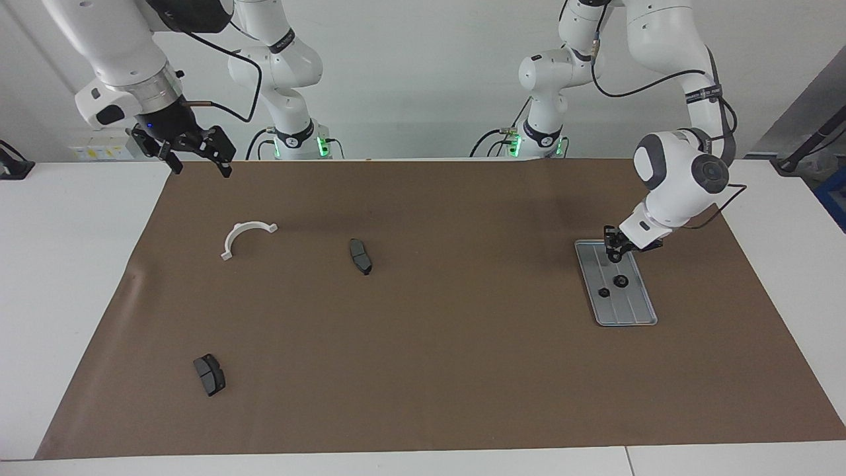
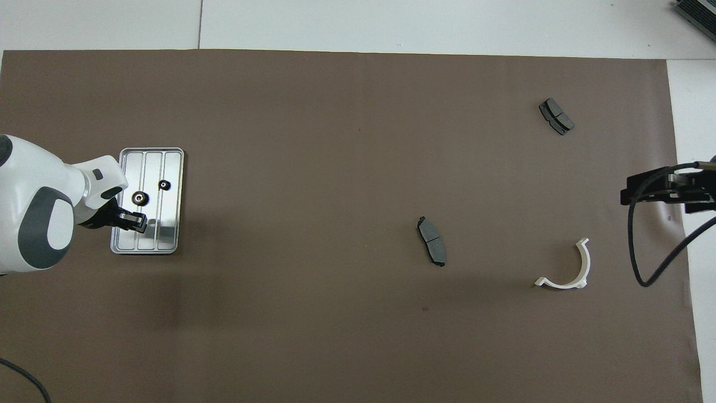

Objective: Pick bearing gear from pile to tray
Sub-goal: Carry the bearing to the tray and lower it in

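The silver tray [image 1: 638, 314] [image 2: 170, 224] lies on the brown mat toward the left arm's end of the table. Two black bearing gears rest in it: the larger one [image 1: 620, 280] [image 2: 139, 197] and a smaller one [image 1: 603, 291] [image 2: 163, 184]. My left gripper [image 1: 615, 256] [image 2: 136, 222] hangs partly shut and most likely holds something, over the end of the tray nearer to the robots, clear of both gears. My right gripper [image 1: 201, 170] [image 2: 665, 190] waits open in the air over the mat's edge at the right arm's end.
What is left of the pile lies spread toward the right arm's end: a white curved bracket [image 1: 236, 233] [image 2: 586, 263], a dark brake-pad piece [image 1: 360, 256] [image 2: 431, 240] mid-table, and another [image 1: 209, 374] [image 2: 556, 116] farther from the robots.
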You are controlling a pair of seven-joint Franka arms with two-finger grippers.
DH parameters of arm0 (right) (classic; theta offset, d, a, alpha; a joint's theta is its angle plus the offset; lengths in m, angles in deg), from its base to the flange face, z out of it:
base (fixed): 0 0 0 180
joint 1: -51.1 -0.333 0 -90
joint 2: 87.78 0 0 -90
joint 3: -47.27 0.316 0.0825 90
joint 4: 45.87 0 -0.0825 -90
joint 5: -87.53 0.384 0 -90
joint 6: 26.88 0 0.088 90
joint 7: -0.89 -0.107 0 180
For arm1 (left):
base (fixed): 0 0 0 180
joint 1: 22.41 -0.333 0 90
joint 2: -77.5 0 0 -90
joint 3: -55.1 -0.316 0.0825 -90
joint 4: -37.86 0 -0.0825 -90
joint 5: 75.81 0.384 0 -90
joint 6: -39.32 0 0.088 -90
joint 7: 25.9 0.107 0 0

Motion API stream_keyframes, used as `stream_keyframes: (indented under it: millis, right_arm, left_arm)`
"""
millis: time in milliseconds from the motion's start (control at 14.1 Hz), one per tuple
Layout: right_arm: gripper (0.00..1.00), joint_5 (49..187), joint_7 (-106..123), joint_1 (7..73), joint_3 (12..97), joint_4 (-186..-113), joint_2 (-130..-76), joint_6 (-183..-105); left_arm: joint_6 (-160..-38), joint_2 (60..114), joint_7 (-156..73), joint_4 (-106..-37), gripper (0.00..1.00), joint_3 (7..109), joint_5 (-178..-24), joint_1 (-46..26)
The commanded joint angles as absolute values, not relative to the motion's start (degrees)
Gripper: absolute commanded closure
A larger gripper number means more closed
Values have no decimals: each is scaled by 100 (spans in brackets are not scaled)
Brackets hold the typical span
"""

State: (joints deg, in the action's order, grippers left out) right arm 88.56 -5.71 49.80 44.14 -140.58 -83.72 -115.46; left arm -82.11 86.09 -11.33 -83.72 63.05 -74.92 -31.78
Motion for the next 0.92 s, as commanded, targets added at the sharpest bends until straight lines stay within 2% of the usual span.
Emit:
stream_keyframes:
  millis: [0,142,284,426,568,852]
  right_arm:
    - [0,8911,-676,4987,4428,-14132,-8286,-11468]
    - [0,8911,-676,4987,4428,-14132,-8286,-11477]
    - [0,8911,-676,4996,4428,-14140,-8286,-11477]
    - [0,8911,-676,4987,4428,-14132,-8286,-11477]
    - [0,8911,-676,4987,4428,-14140,-8286,-11477]
    - [0,8911,-676,4987,4428,-14132,-8286,-11486]
  left_arm:
    - [-8443,8383,-1439,-8650,87,6266,-7537,-2962]
    - [-8461,8401,-1447,-8624,60,6266,-7607,-2927]
    - [-8461,8418,-1430,-8563,40,6266,-7607,-2927]
    - [-8434,8418,-1430,-8422,33,6257,-7607,-2927]
    - [-8321,8418,-1447,-8151,32,6266,-7607,-2935]
    - [-6988,8462,-1456,-6896,31,6258,-7721,-2935]
